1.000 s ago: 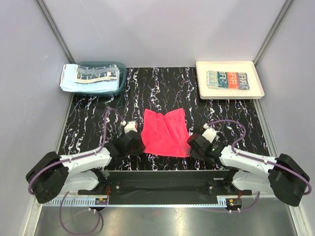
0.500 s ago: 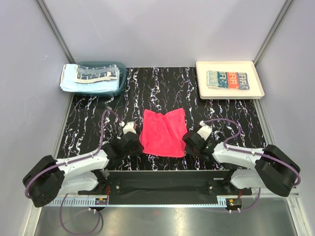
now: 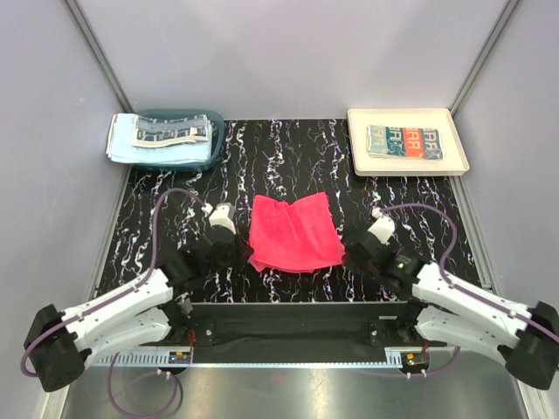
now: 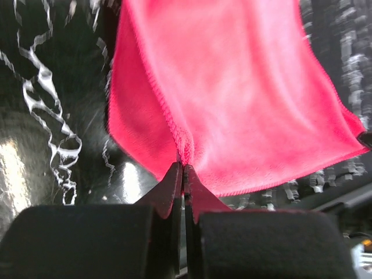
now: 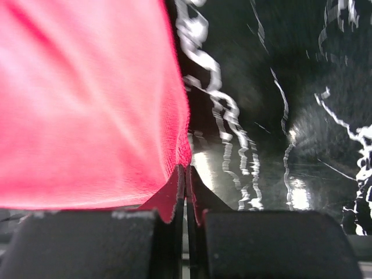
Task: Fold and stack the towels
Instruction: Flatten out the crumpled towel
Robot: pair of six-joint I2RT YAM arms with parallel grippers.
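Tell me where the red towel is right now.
In the top view the red-pink towel is at the centre of the black marbled table, toward the near edge, its two near corners pinched by the left claw and right claw.

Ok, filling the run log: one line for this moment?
left gripper: shut on red towel | right gripper: shut on red towel

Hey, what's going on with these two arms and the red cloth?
It's a towel-folding job. The left arm and right arm each pinch a near corner of the red towel, jaws shut. One folded towel already lies in the tray; other towels are piled at the basket.
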